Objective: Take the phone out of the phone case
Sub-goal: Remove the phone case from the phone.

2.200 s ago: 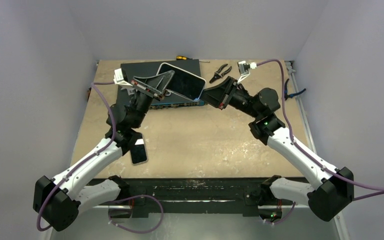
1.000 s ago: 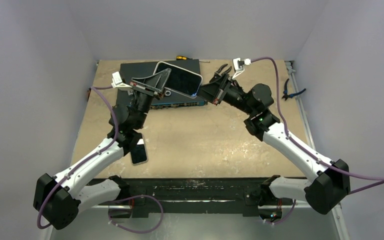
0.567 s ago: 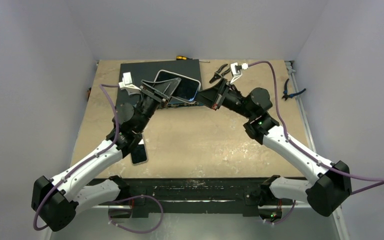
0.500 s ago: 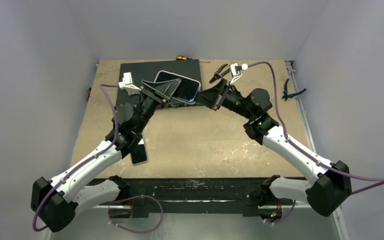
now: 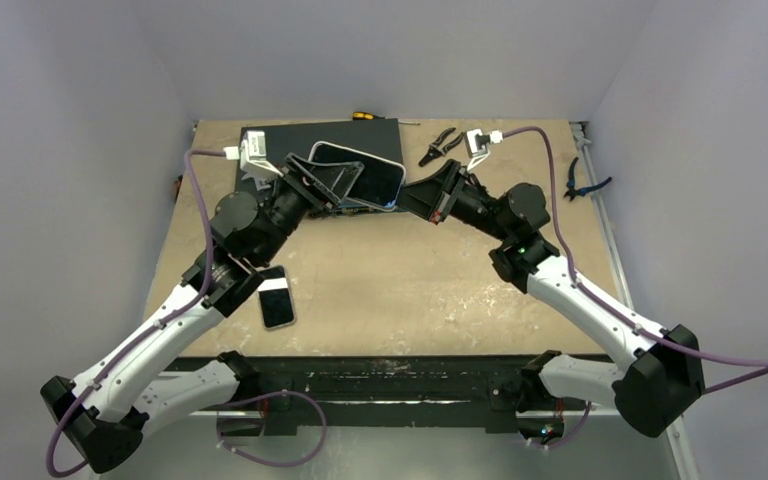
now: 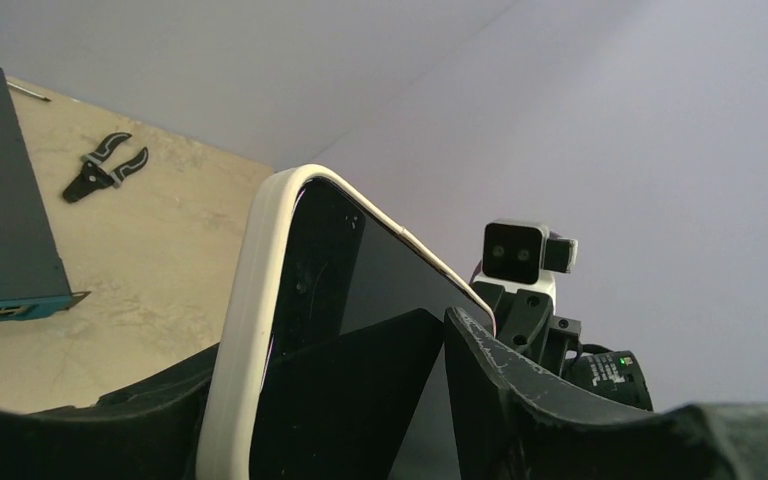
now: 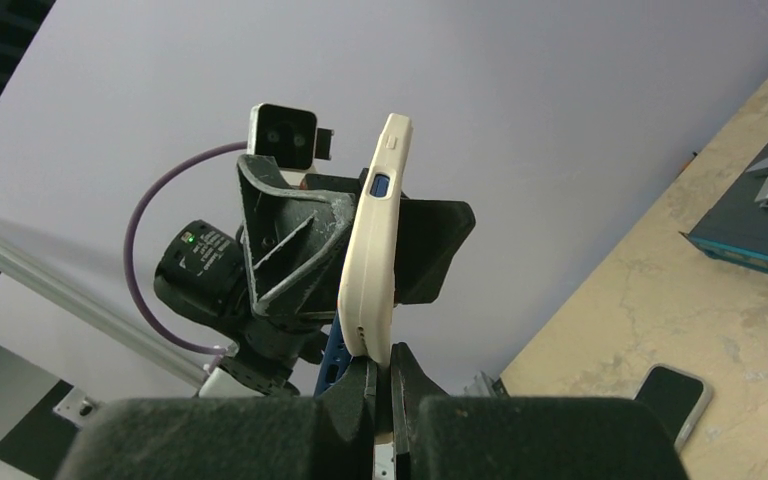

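Observation:
The phone (image 5: 365,172), dark-screened, sits in its white phone case (image 7: 372,260) and is held in the air over the back of the table. My right gripper (image 5: 407,195) is shut on the case's lower edge, fingers pinched together (image 7: 381,362). My left gripper (image 5: 345,185) is open, and the cased phone stands between its spread fingers. In the left wrist view the case rim (image 6: 250,330) and the screen (image 6: 380,270) fill the middle. One fingertip (image 6: 460,325) rests against the glass, and the other finger is behind the case.
A second phone (image 5: 278,297) lies flat on the table near the left arm. A dark flat box (image 5: 260,140) sits at the back under the held phone. Black pliers (image 5: 442,145) lie behind the right gripper, a screwdriver (image 5: 365,116) at the back edge, and more pliers (image 5: 585,185) at the right.
The left gripper's jaws have spread apart from a tight hold on the phone. The left arm has swung left and lower. The phone has tilted flatter and sunk a little. The right grip has tightened.

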You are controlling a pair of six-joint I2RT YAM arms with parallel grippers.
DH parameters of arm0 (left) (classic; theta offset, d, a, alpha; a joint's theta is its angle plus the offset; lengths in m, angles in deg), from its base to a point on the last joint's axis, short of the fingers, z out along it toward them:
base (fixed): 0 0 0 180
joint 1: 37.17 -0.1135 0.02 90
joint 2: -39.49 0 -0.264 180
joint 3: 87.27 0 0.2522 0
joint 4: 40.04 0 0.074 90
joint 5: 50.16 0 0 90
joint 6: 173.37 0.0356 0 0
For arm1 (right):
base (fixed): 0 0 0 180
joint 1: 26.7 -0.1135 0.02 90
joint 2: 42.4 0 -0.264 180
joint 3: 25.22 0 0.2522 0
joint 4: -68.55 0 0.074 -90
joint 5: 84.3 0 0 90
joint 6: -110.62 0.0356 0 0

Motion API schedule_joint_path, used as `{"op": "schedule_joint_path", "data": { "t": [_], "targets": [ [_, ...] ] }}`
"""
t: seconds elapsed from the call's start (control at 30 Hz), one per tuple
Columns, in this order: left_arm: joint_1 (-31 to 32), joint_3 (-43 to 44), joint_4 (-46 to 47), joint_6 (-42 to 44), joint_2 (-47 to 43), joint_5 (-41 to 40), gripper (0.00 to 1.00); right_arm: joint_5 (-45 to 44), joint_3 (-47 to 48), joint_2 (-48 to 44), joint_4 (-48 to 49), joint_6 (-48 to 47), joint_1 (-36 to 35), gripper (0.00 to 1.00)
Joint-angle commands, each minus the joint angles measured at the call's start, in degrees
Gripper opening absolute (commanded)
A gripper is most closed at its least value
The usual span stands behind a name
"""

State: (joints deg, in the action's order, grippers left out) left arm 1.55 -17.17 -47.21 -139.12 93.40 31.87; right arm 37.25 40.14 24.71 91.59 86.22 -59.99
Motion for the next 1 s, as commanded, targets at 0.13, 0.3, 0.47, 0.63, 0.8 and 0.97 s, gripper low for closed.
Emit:
{"op": "schedule_joint_path", "data": {
  "t": [0.13,0.3,0.47,0.63,0.8,0.97],
  "targets": [
    [-0.6,4.0,-6.5,10.4,-1.3,-7.2,0.55,1.5,-0.2,-2.9,8.0,0.4,1.1,0.00],
    [-0.6,3.2,-9.1,11.0,-0.9,-8.3,0.55,2.7,-0.9,-3.0,11.4,2.6,1.2,0.00],
    [-0.7,2.3,-9.8,11.6,-1.1,-10.4,0.58,3.2,-1.4,-3.2,14.0,4.6,1.4,0.00],
    [-0.7,2.1,-9.9,12.4,-1.4,-11.4,0.61,3.5,-1.5,-3.5,14.5,5.1,1.5,0.00],
    [-0.8,1.5,-9.2,13.0,-1.3,-9.9,0.63,3.9,-2.0,-3.0,16.6,6.6,1.5,0.00],
    [-0.7,1.4,-8.6,13.0,-1.5,-9.2,0.63,3.9,-2.2,-3.0,17.4,7.2,1.6,0.00]
  ]
}}
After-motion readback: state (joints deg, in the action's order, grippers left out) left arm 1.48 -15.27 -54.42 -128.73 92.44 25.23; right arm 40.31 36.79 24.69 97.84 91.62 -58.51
